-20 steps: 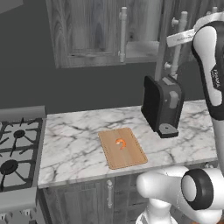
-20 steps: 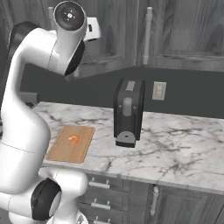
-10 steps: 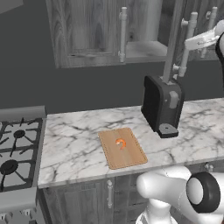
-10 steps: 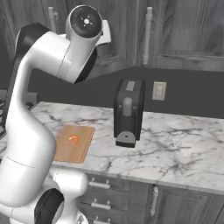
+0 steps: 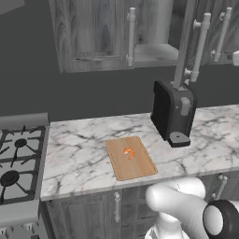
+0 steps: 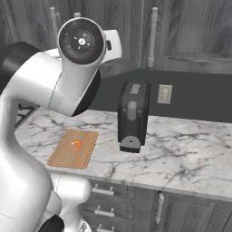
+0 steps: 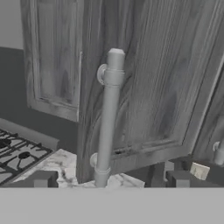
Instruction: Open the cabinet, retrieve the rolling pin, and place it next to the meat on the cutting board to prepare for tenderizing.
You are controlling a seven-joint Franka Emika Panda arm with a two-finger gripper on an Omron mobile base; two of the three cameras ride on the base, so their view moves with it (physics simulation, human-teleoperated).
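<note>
Cabinet (image 5: 93, 37), wall-mounted above the counter, status: being opened.

1. Cutting board (image 5: 135, 167): lying flat on the marble counter (image 5: 74, 154), nearest the base. The meat (image 5: 129, 152) is sitting on its upper half. The bare wood beside the meat is waiting for the rolling pin.
2. Black appliance (image 5: 172, 112): standing behind and to the right of the board, directly under the swinging door. Nothing is touching it.
3. Gripper (image 7: 111, 179): its fingers are standing apart, backed off from the bar handle (image 7: 109, 118), not clamped on it. Over the last second the arm (image 6: 50, 86) has been swinging down and away to the right of the left base view.
4. Right door (image 5: 184, 42): a second ago it was lying closer to the cabinet front. It is now standing swung out, showing nearly edge-on from the left base view.
5. Shelf (image 5: 154, 51): the opening is exposing part of the interior behind the door.
6. Rolling pin: presumably lying deeper inside. The door probably needs widening before reaching in.
</note>
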